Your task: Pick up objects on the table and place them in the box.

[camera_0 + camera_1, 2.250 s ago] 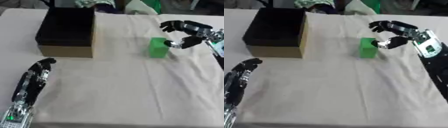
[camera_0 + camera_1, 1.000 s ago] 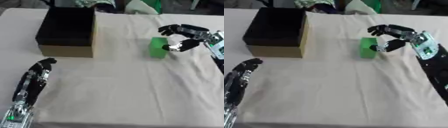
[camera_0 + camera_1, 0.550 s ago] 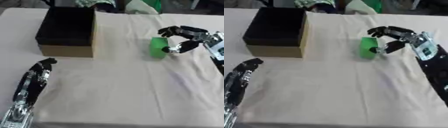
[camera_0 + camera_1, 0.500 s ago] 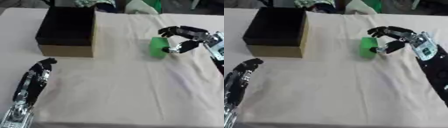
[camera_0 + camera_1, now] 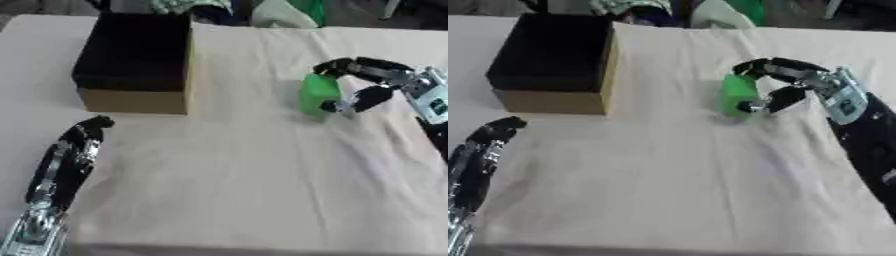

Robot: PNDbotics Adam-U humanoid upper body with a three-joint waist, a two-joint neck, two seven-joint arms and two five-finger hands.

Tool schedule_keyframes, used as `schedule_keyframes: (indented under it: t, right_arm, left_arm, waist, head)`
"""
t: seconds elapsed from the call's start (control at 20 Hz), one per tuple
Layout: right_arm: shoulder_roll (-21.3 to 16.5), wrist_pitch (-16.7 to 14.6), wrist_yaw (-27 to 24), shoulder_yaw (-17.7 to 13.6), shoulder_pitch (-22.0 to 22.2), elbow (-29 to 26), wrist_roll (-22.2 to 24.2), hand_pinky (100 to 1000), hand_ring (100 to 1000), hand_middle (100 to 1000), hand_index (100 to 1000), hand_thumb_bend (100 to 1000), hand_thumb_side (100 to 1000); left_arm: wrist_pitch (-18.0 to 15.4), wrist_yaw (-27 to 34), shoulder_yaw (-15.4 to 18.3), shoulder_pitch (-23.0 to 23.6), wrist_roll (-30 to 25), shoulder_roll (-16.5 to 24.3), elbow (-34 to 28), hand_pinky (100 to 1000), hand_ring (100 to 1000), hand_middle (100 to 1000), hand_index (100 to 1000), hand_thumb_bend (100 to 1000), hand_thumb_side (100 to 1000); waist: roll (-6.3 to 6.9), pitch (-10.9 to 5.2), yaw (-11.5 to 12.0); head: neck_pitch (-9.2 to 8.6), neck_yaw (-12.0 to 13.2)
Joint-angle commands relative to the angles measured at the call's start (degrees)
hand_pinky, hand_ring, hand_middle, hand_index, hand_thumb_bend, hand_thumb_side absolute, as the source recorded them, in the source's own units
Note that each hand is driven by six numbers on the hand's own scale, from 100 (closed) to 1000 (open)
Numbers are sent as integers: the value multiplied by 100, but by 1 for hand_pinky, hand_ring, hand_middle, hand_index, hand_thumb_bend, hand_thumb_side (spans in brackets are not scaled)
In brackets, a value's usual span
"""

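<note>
A green block [image 5: 317, 94] stands upright on the cloth right of centre. My right hand [image 5: 391, 82] comes in from the right edge and closes on it, fingers curled over its top far corner and the thumb [image 5: 360, 99] against its lower right side. The box [image 5: 131, 98], black inside with brown cardboard walls, sits open at the upper left, well apart from the block. Resting open at the lower left, fingers pointing up, is my left hand [image 5: 68, 159], holding nothing.
A wrinkled cream cloth [image 5: 236, 175] covers the table. Green, white and dark things [image 5: 284, 10] lie in a heap along the far edge behind the box. The table's front edge runs along the bottom of the view.
My right hand has moved left onto the green block and its fingers and thumb have closed around it. The left hand and the box have stayed put.
</note>
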Motion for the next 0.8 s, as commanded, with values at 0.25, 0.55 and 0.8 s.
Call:
schedule_keyframes:
  t: [0.25, 0.55, 0.8]
  right_arm:
    - [-12, -1492, 295, -125, -148, 118, 1277, 886, 873, 871, 964, 423, 495]
    - [36, -1567, 420, -166, -164, 95, 997, 847, 793, 684, 852, 455, 432]
    - [44, -1623, 517, -201, -178, 10, 381, 812, 729, 496, 698, 340, 199]
  left_arm:
    - [-4, 8, -8, -69, -17, 52, -77, 1000, 992, 721, 795, 100, 686]
    - [-4, 11, -11, -77, -22, 49, -78, 1000, 994, 721, 795, 100, 686]
    - [-4, 10, -15, -75, -25, 47, -74, 1000, 995, 721, 795, 100, 686]
  waist:
    - [-5, -73, 24]
    - [0, -68, 31]
    - [3, -69, 25]
  head:
    - [-52, -1]
    - [-59, -4]
    - [-58, -5]
